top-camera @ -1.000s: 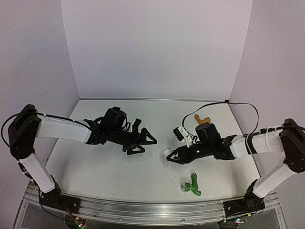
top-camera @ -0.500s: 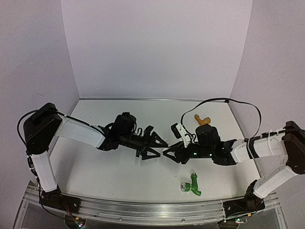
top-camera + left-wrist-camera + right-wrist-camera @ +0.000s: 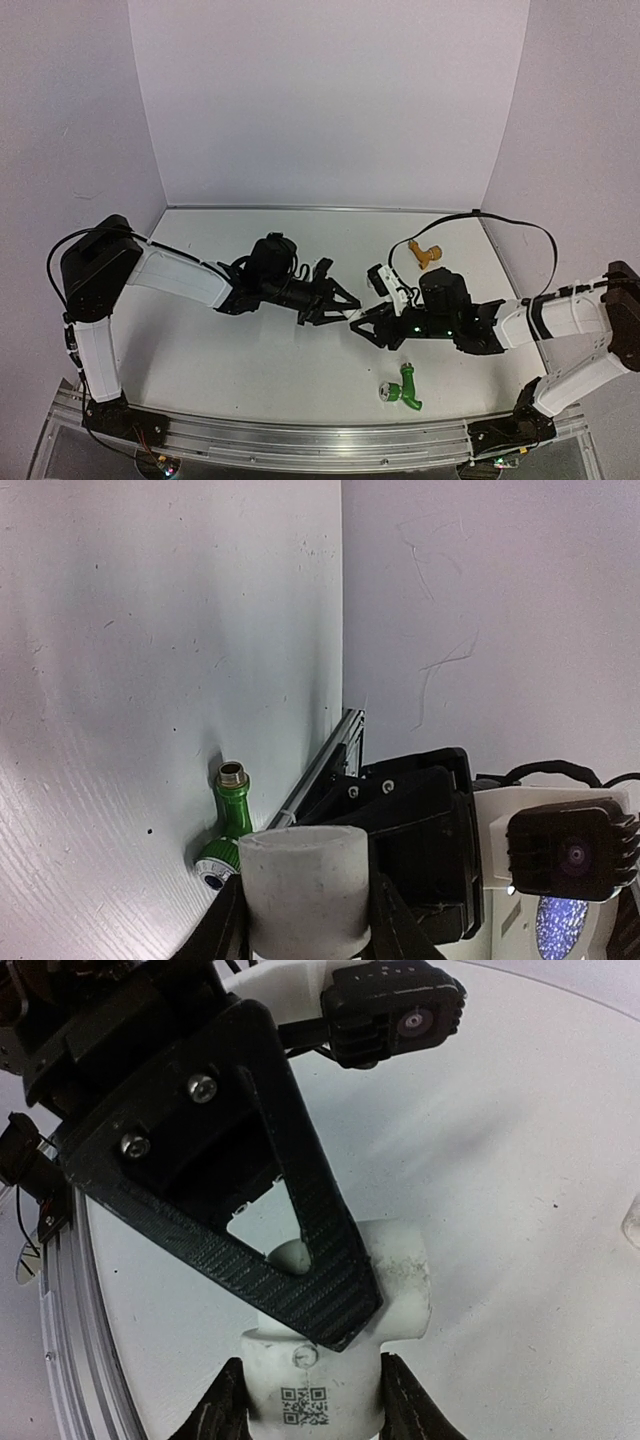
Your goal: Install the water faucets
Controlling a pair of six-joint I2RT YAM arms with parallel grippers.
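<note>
Near the tabletop's front edge lies the green faucet (image 3: 403, 387) — the yellow-gold faucet (image 3: 426, 254) toward its far right corner — both probably light, stiff and slick, best taken across the body, while both arms' jaws pinch one white pipe fitting (image 3: 405, 1278).

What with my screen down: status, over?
Left gripper, right gripper both shut on fitting. Green faucet, yellow faucet loose on table. Nothing blocking.
</note>
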